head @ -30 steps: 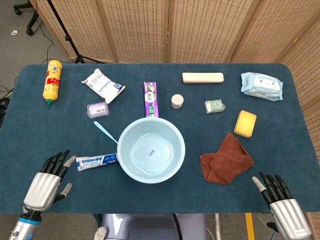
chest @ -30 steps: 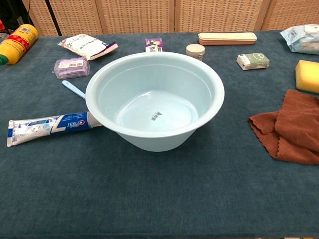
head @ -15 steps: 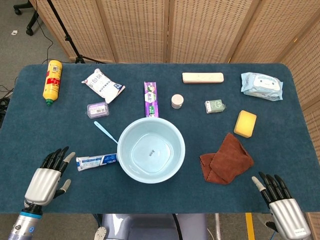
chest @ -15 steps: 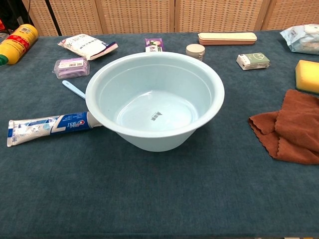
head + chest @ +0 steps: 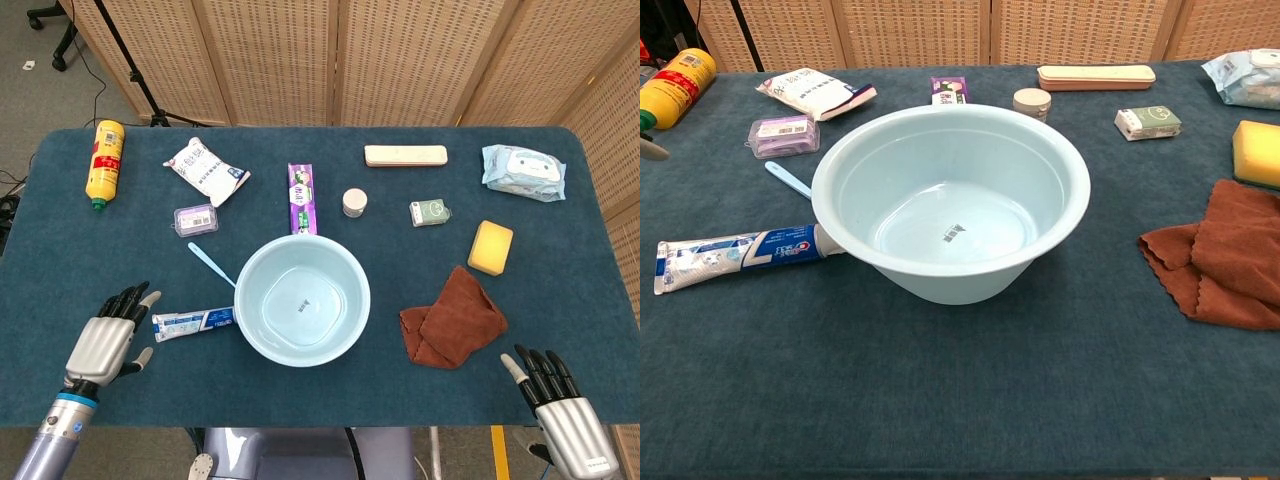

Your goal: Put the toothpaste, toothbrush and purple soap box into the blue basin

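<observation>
Head view: the left hand [image 5: 104,343] hovers empty, fingers spread, with the white-and-blue toothpaste tube [image 5: 193,322] just beside it at three o'clock. The tube's long axis runs to the pale blue plastic basin [image 5: 304,299].

Chest view: the tube's cap end touches the basin's left wall on the bench; neither hand clearly shows.

Toothbrush [image 5: 209,263] head end hidden behind the basin [image 5: 254,330] rim in both views, toothpaste [image 5: 735,254] cap end tucked under the basin wall, right hand [image 5: 556,409] cut off by head view's bottom edge — left hand [image 5: 107,342] in chest view is just a fingertip sliver at the left edge.
</observation>
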Available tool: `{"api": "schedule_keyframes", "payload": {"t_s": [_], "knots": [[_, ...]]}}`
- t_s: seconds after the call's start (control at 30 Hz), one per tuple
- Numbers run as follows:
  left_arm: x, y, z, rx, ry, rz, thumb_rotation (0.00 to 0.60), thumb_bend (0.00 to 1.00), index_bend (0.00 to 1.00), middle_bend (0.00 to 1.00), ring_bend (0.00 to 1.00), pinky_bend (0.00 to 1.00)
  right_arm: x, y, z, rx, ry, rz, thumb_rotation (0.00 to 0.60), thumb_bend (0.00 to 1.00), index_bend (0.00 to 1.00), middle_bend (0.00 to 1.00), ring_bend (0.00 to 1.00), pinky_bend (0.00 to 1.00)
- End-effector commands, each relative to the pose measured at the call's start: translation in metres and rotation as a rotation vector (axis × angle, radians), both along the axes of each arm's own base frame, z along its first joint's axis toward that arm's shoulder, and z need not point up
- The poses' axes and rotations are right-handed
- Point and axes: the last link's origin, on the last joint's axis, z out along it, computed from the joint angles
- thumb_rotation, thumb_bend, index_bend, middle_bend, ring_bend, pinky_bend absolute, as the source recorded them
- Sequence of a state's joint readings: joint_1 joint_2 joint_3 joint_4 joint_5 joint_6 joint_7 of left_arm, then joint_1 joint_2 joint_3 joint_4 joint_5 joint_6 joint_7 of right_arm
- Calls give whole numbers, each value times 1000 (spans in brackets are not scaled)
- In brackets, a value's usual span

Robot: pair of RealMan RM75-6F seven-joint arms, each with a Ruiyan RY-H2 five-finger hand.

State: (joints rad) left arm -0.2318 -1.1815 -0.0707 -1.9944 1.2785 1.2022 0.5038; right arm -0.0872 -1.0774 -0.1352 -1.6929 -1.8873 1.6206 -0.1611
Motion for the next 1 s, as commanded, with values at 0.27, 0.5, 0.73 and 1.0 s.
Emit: {"api": "schedule_keyframes", "payload": {"t_s": [0.27, 0.5, 0.73, 1.0], "knots": [[21, 29, -23, -93, -31, 23, 600, 318, 0, 0, 0, 129, 0, 0, 1, -1, -5, 0, 600, 131, 0, 0, 0, 0], [26, 35, -40, -137, -14, 36, 600, 318, 0, 0, 0, 129, 0, 0, 3, -7, -13, 0, 600, 131, 0, 0, 0, 0], [31, 42, -53, -149, 0, 31, 600, 320, 25, 0, 0, 129, 0, -1, 4, -10, -17, 1, 600, 131, 0, 0, 0, 0], [40, 49, -77, -192, 25, 21, 600, 329, 62, 0, 0, 129, 0, -1, 7, -16, -22, -1, 600, 131, 0, 0, 0, 0]]}}
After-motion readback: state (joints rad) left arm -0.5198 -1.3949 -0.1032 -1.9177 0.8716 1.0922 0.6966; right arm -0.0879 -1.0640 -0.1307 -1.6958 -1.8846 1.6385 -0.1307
